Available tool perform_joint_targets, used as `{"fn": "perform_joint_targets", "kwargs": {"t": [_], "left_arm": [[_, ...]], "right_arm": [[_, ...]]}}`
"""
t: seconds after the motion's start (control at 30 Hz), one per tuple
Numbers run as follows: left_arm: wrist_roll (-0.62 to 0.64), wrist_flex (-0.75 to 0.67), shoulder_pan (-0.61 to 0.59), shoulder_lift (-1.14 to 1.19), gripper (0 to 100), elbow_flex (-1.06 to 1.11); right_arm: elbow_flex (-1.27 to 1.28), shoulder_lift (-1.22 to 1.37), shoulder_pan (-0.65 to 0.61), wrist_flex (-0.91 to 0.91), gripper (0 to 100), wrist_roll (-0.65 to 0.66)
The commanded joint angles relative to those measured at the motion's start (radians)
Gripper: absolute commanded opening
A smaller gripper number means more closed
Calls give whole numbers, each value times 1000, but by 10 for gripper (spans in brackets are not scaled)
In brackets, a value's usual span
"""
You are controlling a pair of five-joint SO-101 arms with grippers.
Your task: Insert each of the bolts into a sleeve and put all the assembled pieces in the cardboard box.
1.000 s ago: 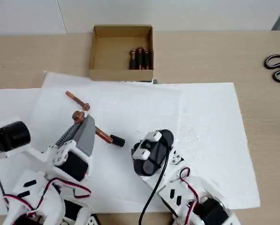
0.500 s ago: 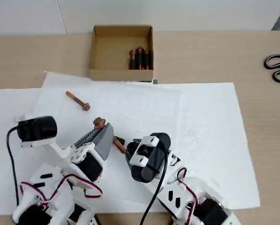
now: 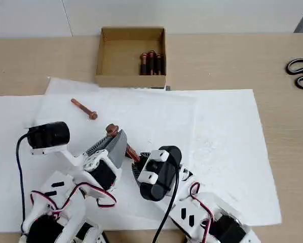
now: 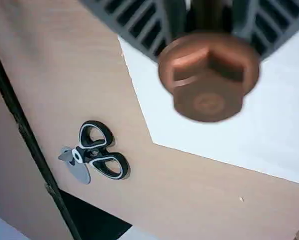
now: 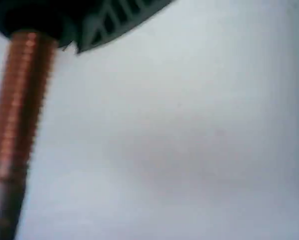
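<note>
The left tool (image 3: 118, 142), clamping the bolt (image 4: 208, 75), has brought it to the right tool (image 3: 139, 163) (grip unclear), seemingly for sleeving.

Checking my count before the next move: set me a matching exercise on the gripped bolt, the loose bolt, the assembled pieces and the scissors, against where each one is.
Things:
1. held bolt
2. loose bolt
3. assembled pieces
4. scissors

Places:
A. inside the cardboard box
B. on the bare table, at the high view's right edge
C. lying free on the white paper
D. clamped in the left gripper

Pairs: 1-D, 2-C, 3-A, 4-B
</note>
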Motion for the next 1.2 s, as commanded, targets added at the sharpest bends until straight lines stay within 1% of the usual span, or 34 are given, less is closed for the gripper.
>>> {"fn": "perform_joint_targets", "kwargs": {"t": [0.0, 0.17, 0.27, 0.47, 0.57, 0.7, 0.8, 0.97, 1.03, 1.13, 1.17], "left_arm": [[5, -35, 5, -8, 6, -4], [5, -34, 46, -8, 6, 19], [3, 2, 86, -9, 6, 27], [-91, 92, 147, -12, 6, 19], [-146, 160, 210, -11, 6, -10], [-189, 232, 273, -8, 6, -33], [-215, 282, 287, -8, 6, -27], [-253, 296, 287, -8, 15, -27], [-253, 296, 287, -8, 80, -27], [-253, 301, 287, -6, 238, -25], [-253, 311, 287, -6, 276, -25]], "right_arm": [[-34, -10, -7, -33, 4, 11], [-34, -10, -7, -35, 4, 11], [-34, -10, -7, -35, 4, 11], [-34, -10, -7, -35, 4, 11], [-34, -10, -7, -35, 4, 11], [-34, -10, -7, -35, 4, 11], [-32, -10, -5, -35, 4, 11], [-28, -10, -5, -33, 4, 11], [-26, -10, -5, -33, 4, 9], [-26, -10, -5, -30, 4, 9], [-26, -10, -5, -28, 4, 9]]}}
